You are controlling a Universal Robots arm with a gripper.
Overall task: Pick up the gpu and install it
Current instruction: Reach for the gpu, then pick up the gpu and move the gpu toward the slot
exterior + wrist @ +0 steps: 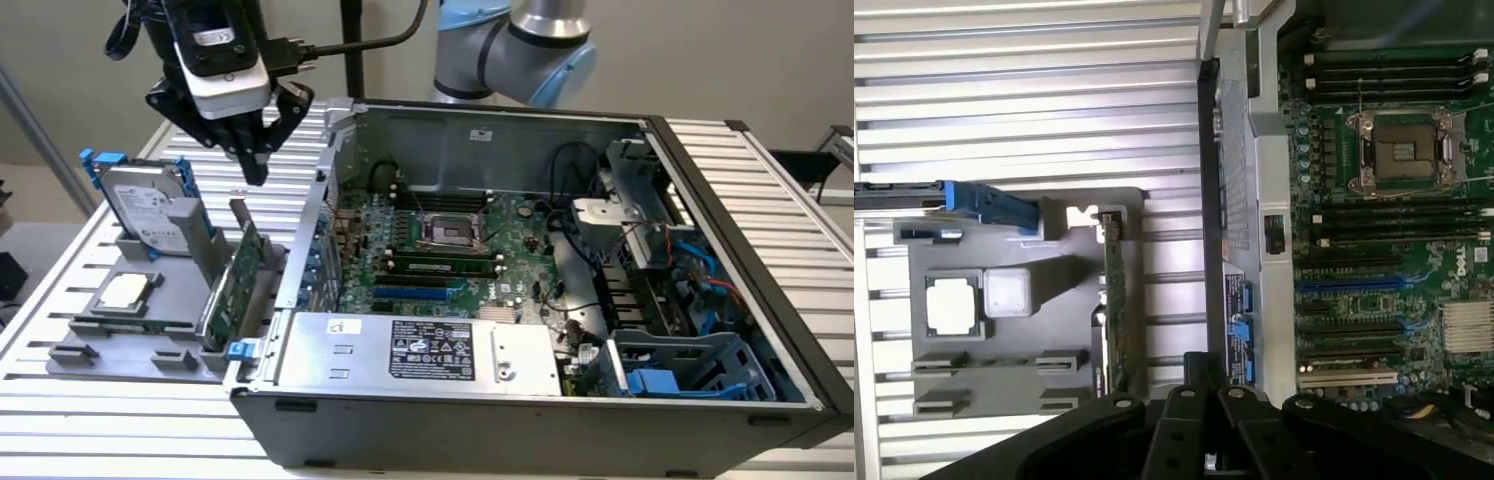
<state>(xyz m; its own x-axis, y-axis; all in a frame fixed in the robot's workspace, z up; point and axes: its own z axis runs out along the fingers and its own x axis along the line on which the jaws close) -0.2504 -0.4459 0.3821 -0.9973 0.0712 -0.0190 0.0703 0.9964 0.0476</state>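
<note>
The gpu stands on edge in a slot of the grey holder, green circuit board facing the exterior view's right, just outside the open computer case. In the wrist view the gpu appears edge-on as a thin green strip in the holder. My gripper hangs above the card's far end, clear of it, fingers pressed together and holding nothing. Its black fingers meet at the tips in the wrist view, close to the case wall.
A silver hard drive with blue rails stands in the holder beside the gpu, and a processor chip lies flat in front of it. Inside the case are the motherboard, a power supply and blue cables.
</note>
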